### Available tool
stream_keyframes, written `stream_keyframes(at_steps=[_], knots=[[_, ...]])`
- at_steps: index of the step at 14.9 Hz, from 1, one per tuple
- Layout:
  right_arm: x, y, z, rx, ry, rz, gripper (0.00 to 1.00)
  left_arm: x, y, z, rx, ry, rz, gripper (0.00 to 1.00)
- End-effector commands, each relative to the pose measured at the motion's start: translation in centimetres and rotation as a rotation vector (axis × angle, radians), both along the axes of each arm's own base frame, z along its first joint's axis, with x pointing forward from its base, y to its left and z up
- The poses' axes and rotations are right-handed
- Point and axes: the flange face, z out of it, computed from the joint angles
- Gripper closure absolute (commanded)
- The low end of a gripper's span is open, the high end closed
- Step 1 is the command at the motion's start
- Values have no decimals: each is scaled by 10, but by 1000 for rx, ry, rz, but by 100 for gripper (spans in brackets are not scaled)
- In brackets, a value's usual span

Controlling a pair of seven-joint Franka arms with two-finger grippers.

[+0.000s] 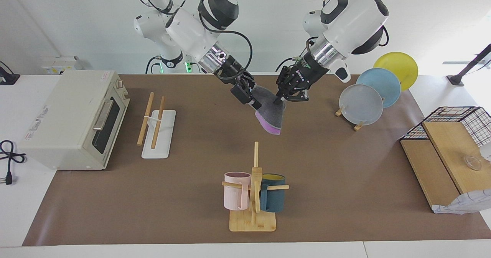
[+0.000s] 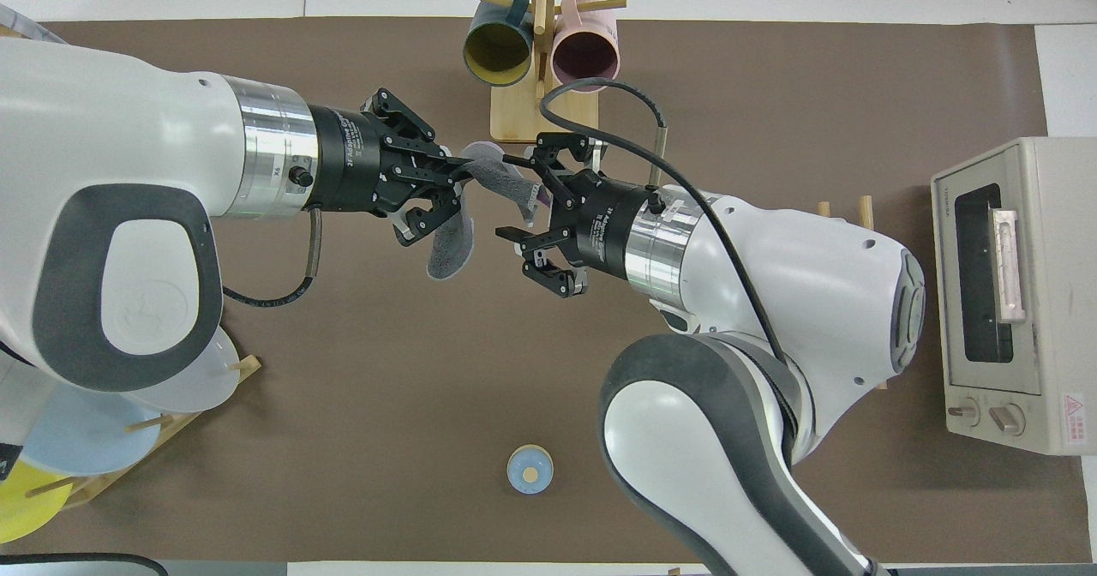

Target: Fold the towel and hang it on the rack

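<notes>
Facing view shows the towel (image 1: pixel 270 112) hanging folded above the table (image 1: pixel 345 196), left pincer (image 1: pixel 277 100) pinching one top corner, right pincer (image 1: pixel 255 103) at the other, its grip unclear, presumably for carrying to the rack (image 1: pixel 157 129).

A white toaster oven (image 1: pixel 74 119) sits at nine o'clock on the bench (image 1: pixel 191 212); at six, a bamboo mug stand (image 1: pixel 253 212) carries a pink mug (image 1: pixel 234 195) and a teal mug (image 1: pixel 274 198); at two, a plate stand holds grey (image 1: pixel 360 104), blue (image 1: pixel 380 86) and yellow (image 1: pixel 399 64) plates
</notes>
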Motion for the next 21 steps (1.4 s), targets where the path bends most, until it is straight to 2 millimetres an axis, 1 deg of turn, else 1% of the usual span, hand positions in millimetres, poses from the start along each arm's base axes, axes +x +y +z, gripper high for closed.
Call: stream_keyframes(at_steps=[1,9,10,11,12,13,14,15,16,17,18,20,21], knots=[[4,3,2,3,-33,10,100,-10,2,-2,-11,6,23,100],[2,2,-1,-20,-56,53,100,-16,3,-2,-3,7,17,100],[1,2,-1,-24,-62,61,100,-17,4,-3,0,11,18,79],[0,2,-2,-31,-72,78,100,-18,7,-5,8,4,11,1],[-1,3,-3,-38,-76,101,100,-20,7,-10,16,4,2,0],[-1,3,-3,-48,-86,127,100,-21,9,-9,19,-9,-10,0],[-2,2,-4,-81,-120,190,100,-20,14,-12,26,-16,-18,0],[-5,2,-7,-130,-170,310,100,-20,16,-16,34,-28,-40,0],[-4,-8,-8,-198,-223,431,100,-22,21,-19,45,-47,-67,0],[1,-23,-12,-272,-253,516,100,-21,34,-25,60,-67,-88,0],[3,-32,-15,-338,-277,594,100,-19,44,-29,71,-89,-112,0],[1,-44,-18,-470,-363,801,100,-17,65,-37,97,-141,-185,0],[1,-48,-20,-503,-383,863,100,-15,80,-37,109,-176,-218,0]])
